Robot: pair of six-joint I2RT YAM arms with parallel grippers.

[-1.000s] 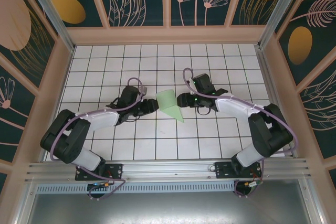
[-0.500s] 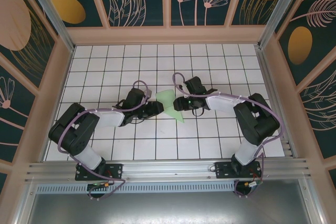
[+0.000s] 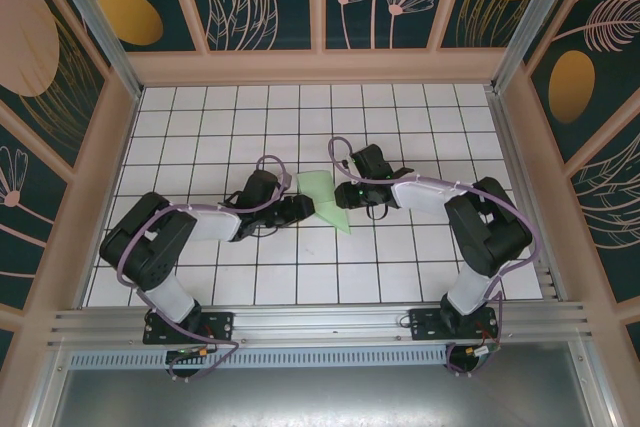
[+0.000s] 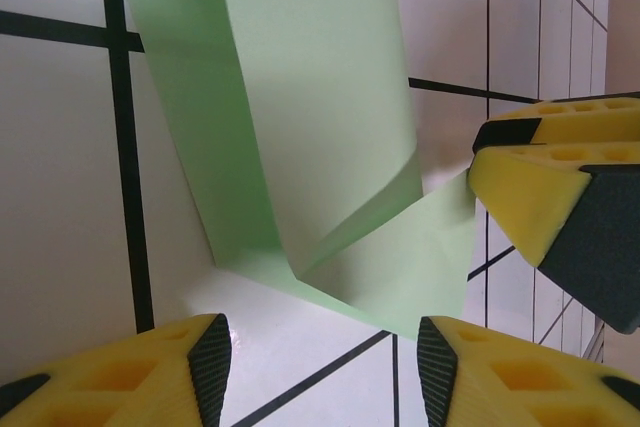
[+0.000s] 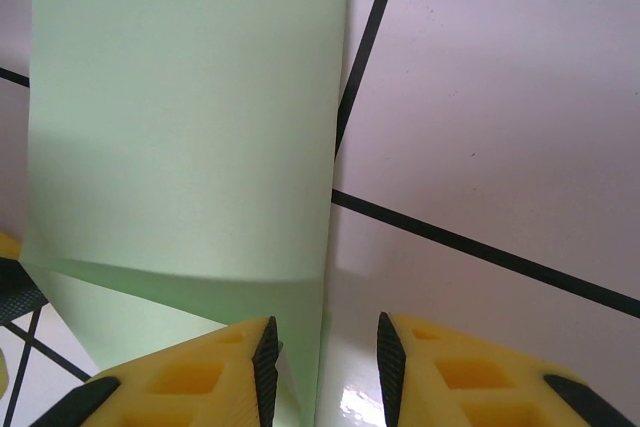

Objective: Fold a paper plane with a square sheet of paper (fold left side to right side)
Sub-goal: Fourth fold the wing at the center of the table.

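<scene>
On the white tiled counter (image 3: 380, 267), the left tool (image 3: 303, 209) holds its jaws apart. The nearest corner of the pale green, partly folded square sheet of thin paper (image 3: 325, 205) sits just ahead of them, unclamped. The right tool (image 3: 341, 193) straddles the sheet's right edge, jaws narrowly apart. The sheet lies mid-counter between both tools. Seat each edge fully between the yellow fingers (image 5: 190, 372) before closing. Carry the left side across low, align the edges, then press the crease.
</scene>
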